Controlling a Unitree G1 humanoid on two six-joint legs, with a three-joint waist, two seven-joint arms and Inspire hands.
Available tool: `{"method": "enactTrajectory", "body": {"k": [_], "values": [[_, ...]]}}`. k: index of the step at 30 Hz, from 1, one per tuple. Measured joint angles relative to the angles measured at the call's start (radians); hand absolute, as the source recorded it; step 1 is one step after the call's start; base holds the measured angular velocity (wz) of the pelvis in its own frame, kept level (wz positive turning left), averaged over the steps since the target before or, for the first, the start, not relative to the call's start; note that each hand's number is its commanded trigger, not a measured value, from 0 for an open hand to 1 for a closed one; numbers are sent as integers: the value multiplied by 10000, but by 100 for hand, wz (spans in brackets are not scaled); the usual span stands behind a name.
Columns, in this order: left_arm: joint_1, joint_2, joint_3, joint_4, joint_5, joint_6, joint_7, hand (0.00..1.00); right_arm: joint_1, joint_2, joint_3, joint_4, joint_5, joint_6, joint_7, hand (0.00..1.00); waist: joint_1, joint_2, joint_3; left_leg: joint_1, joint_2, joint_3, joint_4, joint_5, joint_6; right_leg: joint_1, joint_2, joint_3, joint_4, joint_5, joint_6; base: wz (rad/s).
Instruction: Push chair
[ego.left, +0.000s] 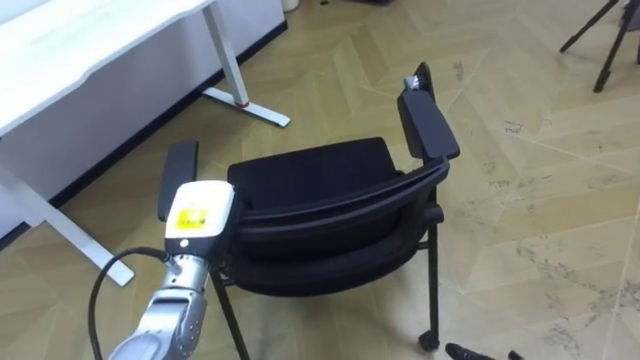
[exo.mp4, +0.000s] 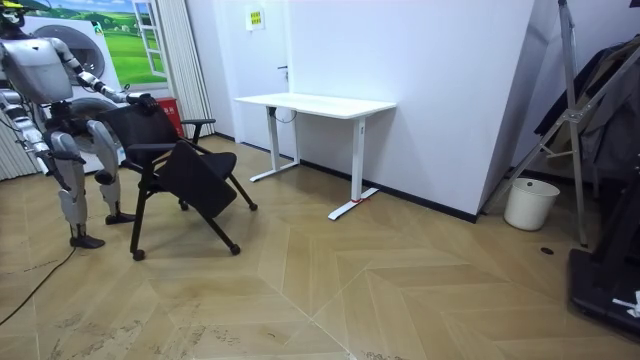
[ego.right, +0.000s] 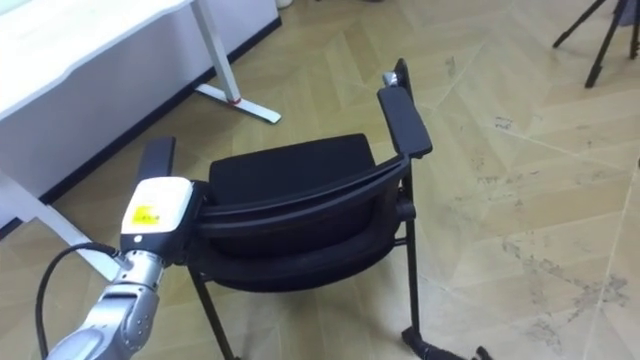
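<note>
- Left hand (ego.left: 200, 215): its back sits against the left end of the backrest (ego.left: 340, 215). The fingers are hidden behind the rim, so I cannot tell whether they clasp it or lie flat. If flat, the hand may slide off the rounded edge under load.
- Chair (ego.left: 320, 175): it stands directly in front of the robot, back towards it, on open floor with the desk to its left. The right end of the backrest is bare, so contact is off-centre. Judgement: the chair is likely to yaw rather than roll straight.
- Push height: the force enters at the top of the backrest, well above the feet. In the room view the seat (exo.mp4: 195, 180) looks sloped down at the front. Judgement: there is a risk of the chair tipping forward if a wheel sticks.
- Caster (ego.left: 429, 340): it is small and sits on a herringbone floor (ego.left: 520, 210) with visible seams. A seam could snag the wheel.
- Near desk foot (ego.left: 70, 240): it lies just beside the robot's left arm. The forearm could catch on it as the robot advances.
- Left armrest (ego.left: 180, 170): this is the part of the chair closest to the desk (ego.left: 90, 40). A drift to the left would bring it against the desk.
- Far desk foot (ego.left: 250, 105): it juts out ahead of the chair on the left and is a probable stopping point for a leg.
- Tripod (ego.left: 600, 40): it stands well apart on the far right and poses little risk.
</note>
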Motion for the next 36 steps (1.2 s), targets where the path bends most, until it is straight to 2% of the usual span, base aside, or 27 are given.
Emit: {"method": "enactTrajectory", "body": {"k": [9,11,13,17,21,23,26,30,31,36], "values": [[22,42,-32,-166,6,61,-40,100,-325,2,-29,-2254,-3279,-24,-2001,0,26,-84,24,17,-6,42,-20,0,0,-17,-1,-18,-10,-1,1,0],[25,42,-34,-205,36,64,-43,100,-326,7,81,-2713,-4082,-16,-2302,0,125,-126,47,80,-6,84,-68,0,0,-27,3,48,30,-1,1,-9],[24,50,-47,-313,73,94,-127,100,-325,-8,344,-3217,-5626,15,-2551,0,271,-204,60,112,-5,110,-89,0,0,-30,0,82,47,-1,1,-7],[18,124,-98,-608,82,283,-447,100,-323,-37,818,-4347,-7172,38,-2609,0,381,-320,90,143,5,174,-89,0,0,-42,0,137,20,-1,1,-5],[42,202,-122,-1001,227,366,-804,100,-319,-168,1522,-5276,-8725,39,-2577,0,553,-459,69,161,12,239,-89,0,0,-46,5,209,7,-1,1,-5],[67,235,-134,-1120,269,370,-818,100,-316,-177,1785,-5489,-9143,40,-2532,0,579,-477,33,146,12,234,-89,0,0,-43,6,202,21,1,-1,0],[60,247,-133,-1158,298,373,-849,100,-310,-195,2127,-5826,-9878,44,-2341,0,606,-494,38,145,12,227,-89,0,0,-48,4,211,62,5,-5,0],[28,292,-133,-1176,305,341,-945,100,-300,-579,2724,-6328,-10741,-5,-1932,0,714,-493,39,159,18,219,-90,0,0,-65,7,282,142,5,-5,-2],[-17,294,-137,-1167,305,290,-1012,100,-300,-736,2849,-6342,-10875,-116,-1816,0,770,-505,46,159,19,217,-92,0,0,-31,8,289,150,7,-7,-4],[-61,407,-213,-1173,296,144,-1029,100,-301,-1047,3098,-6340,-11251,-214,-1473,0,834,-538,67,156,19,202,-113,-1,1,-34,8,250,159,7,-7,0]]}}
